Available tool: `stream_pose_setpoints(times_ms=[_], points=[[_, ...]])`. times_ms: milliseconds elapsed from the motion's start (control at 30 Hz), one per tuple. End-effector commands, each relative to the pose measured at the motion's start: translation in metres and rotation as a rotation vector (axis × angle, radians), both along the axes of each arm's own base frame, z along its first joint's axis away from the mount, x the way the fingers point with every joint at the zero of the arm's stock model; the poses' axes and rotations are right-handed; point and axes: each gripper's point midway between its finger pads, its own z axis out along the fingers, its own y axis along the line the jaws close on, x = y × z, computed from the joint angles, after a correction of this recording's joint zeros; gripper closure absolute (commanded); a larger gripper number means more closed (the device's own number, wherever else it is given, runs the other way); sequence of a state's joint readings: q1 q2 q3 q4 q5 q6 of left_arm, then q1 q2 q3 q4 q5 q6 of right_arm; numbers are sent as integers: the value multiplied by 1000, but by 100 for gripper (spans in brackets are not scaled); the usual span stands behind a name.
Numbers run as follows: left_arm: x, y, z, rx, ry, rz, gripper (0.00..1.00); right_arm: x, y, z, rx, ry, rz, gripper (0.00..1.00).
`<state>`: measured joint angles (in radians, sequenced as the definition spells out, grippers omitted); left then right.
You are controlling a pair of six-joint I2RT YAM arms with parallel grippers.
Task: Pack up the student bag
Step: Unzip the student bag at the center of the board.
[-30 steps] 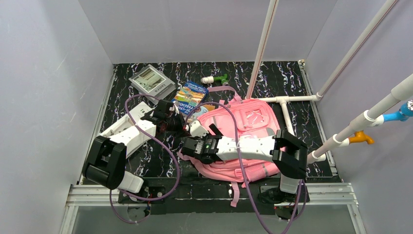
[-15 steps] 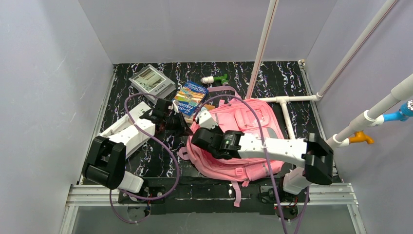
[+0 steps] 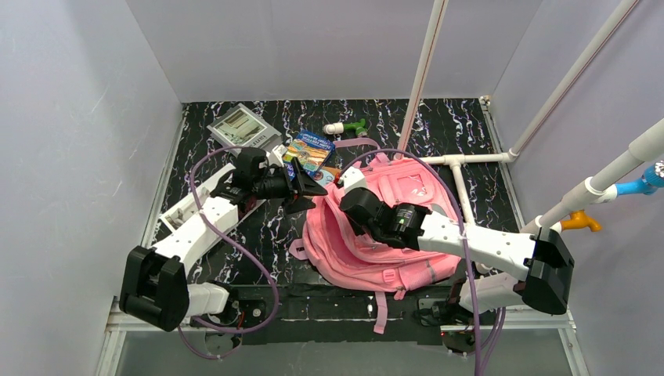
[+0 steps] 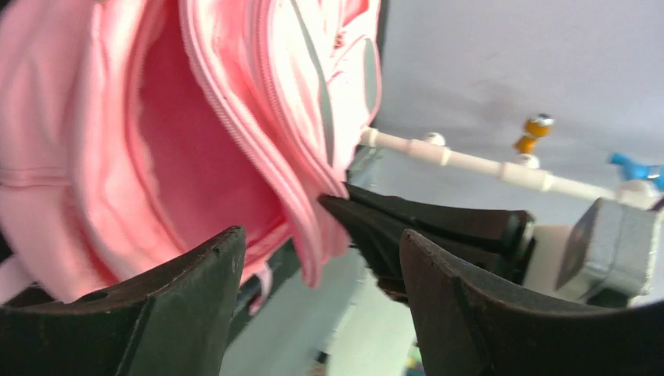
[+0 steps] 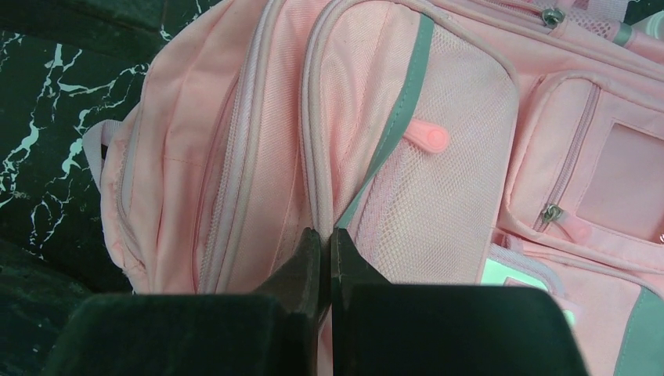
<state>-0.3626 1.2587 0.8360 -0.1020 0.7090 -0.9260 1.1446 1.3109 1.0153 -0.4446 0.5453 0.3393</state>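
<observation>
The pink student bag [image 3: 391, 235] lies in the middle of the black marbled table, its main opening gaping toward my left arm. My right gripper [image 3: 348, 188] is at the bag's far left upper edge. In the right wrist view this gripper [image 5: 321, 232] is shut on a piped seam of the bag [image 5: 438, 172], beside a mesh pocket. My left gripper [image 3: 312, 196] hovers just left of the opening, open and holding nothing. The left wrist view shows the left gripper [image 4: 321, 266] facing the bag's pink interior [image 4: 196, 141], with the right gripper's black fingers [image 4: 423, 223] beyond it.
A colourful book [image 3: 309, 149] lies just behind the left gripper, and a grey-white box [image 3: 241, 129] sits at the far left. A white and green item [image 3: 348, 126] lies near the back wall. White pipes [image 3: 462, 184] run along the bag's right side.
My right gripper shut on the bag's seam and swung toward the back right, pulling the edge up. My left gripper opened, let go of the bag and drew slightly away.
</observation>
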Motion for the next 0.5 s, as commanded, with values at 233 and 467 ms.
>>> stream_pose_setpoints(times_ms=[233,467], points=[[4,-30,18,-155,175,15,38,14,15,41,141,-88,6,99],[-1,-22,-13,-124,323,163,35,16,14,48,144,-101,7,99]])
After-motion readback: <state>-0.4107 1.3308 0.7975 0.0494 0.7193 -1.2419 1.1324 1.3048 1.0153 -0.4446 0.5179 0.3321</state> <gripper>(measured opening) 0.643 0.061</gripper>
